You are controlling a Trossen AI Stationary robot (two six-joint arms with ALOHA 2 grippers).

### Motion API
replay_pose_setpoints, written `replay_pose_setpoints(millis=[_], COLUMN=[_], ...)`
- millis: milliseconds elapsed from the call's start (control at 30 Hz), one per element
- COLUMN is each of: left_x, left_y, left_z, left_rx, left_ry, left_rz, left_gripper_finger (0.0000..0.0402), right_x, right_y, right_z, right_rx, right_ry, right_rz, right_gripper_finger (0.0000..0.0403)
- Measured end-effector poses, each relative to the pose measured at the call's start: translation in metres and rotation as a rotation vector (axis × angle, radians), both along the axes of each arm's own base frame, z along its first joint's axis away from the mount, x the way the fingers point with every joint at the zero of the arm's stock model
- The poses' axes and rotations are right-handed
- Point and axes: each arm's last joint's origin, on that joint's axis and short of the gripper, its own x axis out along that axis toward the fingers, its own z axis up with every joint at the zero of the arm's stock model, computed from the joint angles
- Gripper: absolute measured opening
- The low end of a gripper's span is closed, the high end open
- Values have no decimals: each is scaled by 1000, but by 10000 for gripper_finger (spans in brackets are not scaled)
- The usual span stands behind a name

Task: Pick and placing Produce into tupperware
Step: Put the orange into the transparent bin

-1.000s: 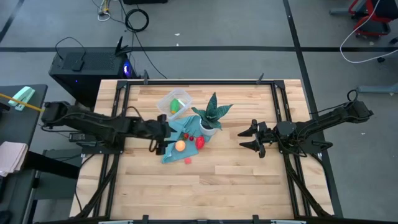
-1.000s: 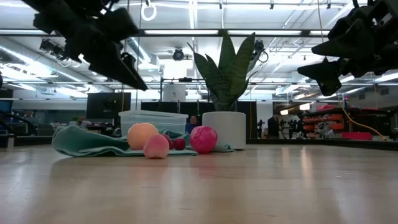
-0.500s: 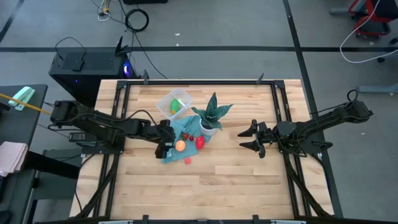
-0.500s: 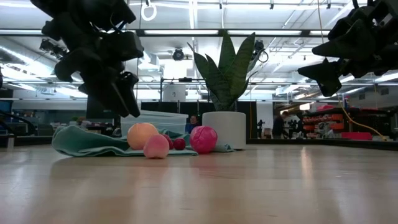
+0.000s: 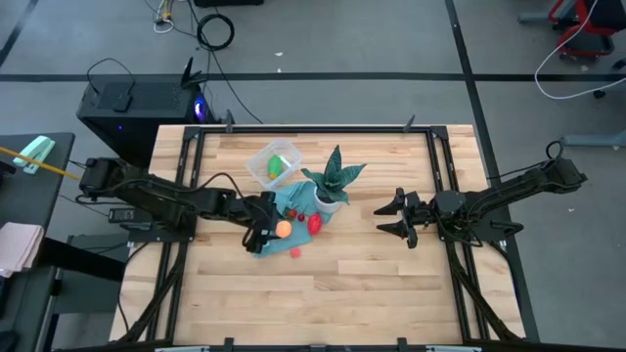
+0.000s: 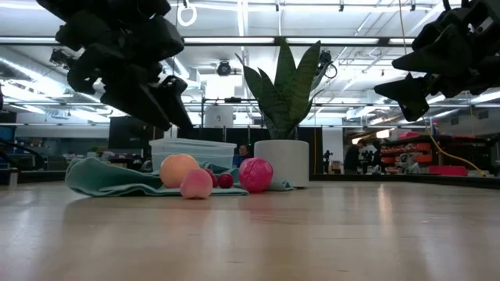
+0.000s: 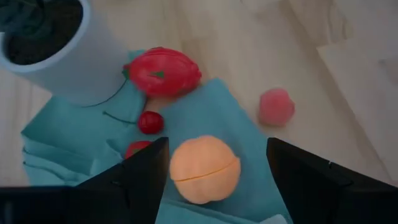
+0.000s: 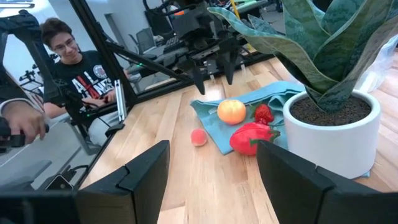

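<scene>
The small pinkish-red produce piece lies on the bare tabletop, just off the near edge of the teal cloth, nearer the front edge than anything else. On the cloth behind it sits the orange round fruit, with the left end effector poised just above it, its two fingers apart on either side of the fruit and not touching it (the left wrist view shows clear gaps on both sides of the orange round fruit). Beside the orange fruit, toward the right edge, lies the larger red piece, close against the white pot of the spiky plant; two small cherry-like red bits rest on the cloth near it. The right end effector hangs over the right half of the tabletop, well apart from the produce, fingers spread and empty. Farther back, toward the rear edge, stands the clear tupperware, with the green round piece already inside it
</scene>
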Motion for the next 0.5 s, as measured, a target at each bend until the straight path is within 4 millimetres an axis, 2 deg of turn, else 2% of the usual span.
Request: replay_pose_setpoints(millis=[267,500], left_x=[10,16], left_y=[-1,0], left_z=[-28,-43], left_rx=[40,51], left_ry=[90,121], left_rz=[-27,-24], left_gripper_finger=[279,279], right_x=[0,0], right_y=[0,0], right_z=[-1,-1], right_rx=[-1,-2], right_ry=[9,10], right_rz=[0,0], right_gripper_finger=[246,246])
